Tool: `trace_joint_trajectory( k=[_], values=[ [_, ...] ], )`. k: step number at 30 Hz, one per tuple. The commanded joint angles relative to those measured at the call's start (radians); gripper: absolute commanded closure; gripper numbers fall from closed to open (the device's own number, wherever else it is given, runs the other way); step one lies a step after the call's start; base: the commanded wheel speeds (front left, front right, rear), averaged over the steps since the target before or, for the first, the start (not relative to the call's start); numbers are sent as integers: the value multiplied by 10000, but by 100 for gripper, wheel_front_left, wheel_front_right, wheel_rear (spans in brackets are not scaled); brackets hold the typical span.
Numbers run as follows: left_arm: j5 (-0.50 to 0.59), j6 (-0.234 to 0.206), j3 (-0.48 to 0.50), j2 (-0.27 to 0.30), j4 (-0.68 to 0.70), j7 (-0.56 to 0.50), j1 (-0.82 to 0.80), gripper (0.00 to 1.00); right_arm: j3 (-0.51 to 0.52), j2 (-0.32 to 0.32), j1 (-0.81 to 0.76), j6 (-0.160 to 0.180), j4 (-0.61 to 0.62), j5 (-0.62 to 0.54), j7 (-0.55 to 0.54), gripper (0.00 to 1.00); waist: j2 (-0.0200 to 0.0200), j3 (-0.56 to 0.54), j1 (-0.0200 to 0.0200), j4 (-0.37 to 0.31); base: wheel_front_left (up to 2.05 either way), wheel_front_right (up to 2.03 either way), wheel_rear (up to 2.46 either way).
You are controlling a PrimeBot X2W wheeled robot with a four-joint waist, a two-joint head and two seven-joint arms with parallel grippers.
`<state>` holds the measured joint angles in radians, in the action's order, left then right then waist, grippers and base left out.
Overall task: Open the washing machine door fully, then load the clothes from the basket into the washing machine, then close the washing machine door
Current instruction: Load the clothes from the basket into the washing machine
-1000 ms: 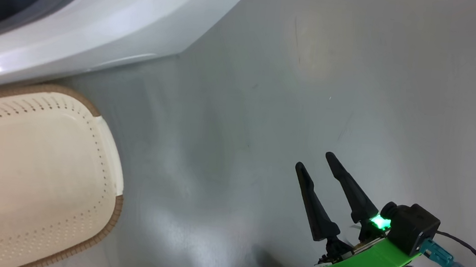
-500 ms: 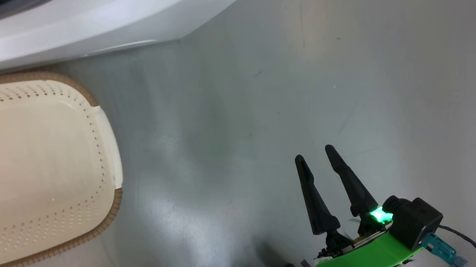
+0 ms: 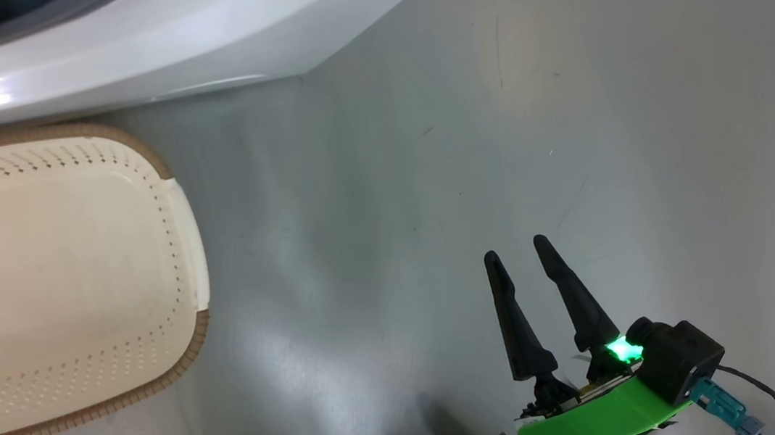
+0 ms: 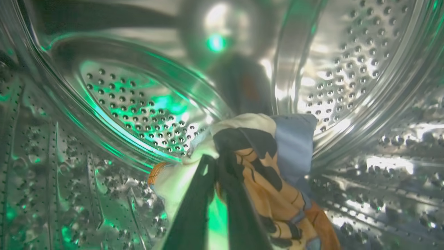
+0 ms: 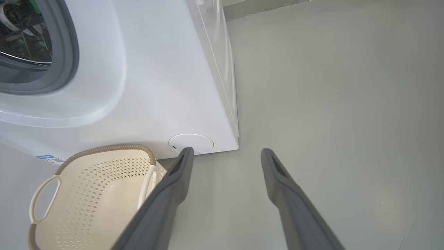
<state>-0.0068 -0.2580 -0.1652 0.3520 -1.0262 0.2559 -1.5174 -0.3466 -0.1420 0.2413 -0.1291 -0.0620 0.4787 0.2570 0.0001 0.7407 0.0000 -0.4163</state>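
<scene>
Wash load nearly in: L gripper [image 4: 216, 161], deep in the washing machine [image 3: 197, 28] drum [image 4: 138, 104], pinches bunched clothes [image 4: 274, 163]; basket [image 3: 194, 341] in front of the machine looks empty, R gripper [image 3: 516, 250] gapes wide nearby; letting go & shutting the door remain.

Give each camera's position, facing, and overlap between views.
Head: high, looking down at floor, basket, washing machine; open right gripper lower right.
Left wrist: inside the drum, along the left gripper, shut on the clothes.
Right wrist: above floor, facing washing machine and basket; own fingers apart.
Shared: head and right wrist see basket, washing machine.
</scene>
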Motion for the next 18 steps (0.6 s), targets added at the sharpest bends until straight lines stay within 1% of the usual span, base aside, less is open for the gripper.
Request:
trace_joint_trajectory(
  k=[1,8,12,18],
  values=[
    [-51,-43,-11,249,-117,-73,-243,0,-119,-170,-277,-16,140,52,48,0,-1,-78,0,24,0,0,0],
    [-348,-40,49,-9,-1332,-619,-483,0,-8,-179,-382,-16,115,7,48,0,-1,-284,0,80,0,0,0],
    [-481,-122,54,-187,-2027,-1413,-427,0,28,-202,-482,-16,80,-26,48,0,-1,-490,0,186,0,0,0],
    [-673,-174,49,-468,-2280,-1553,-250,0,39,-217,-587,-16,97,-78,48,0,-1,-821,0,331,0,0,0]
  ],
)
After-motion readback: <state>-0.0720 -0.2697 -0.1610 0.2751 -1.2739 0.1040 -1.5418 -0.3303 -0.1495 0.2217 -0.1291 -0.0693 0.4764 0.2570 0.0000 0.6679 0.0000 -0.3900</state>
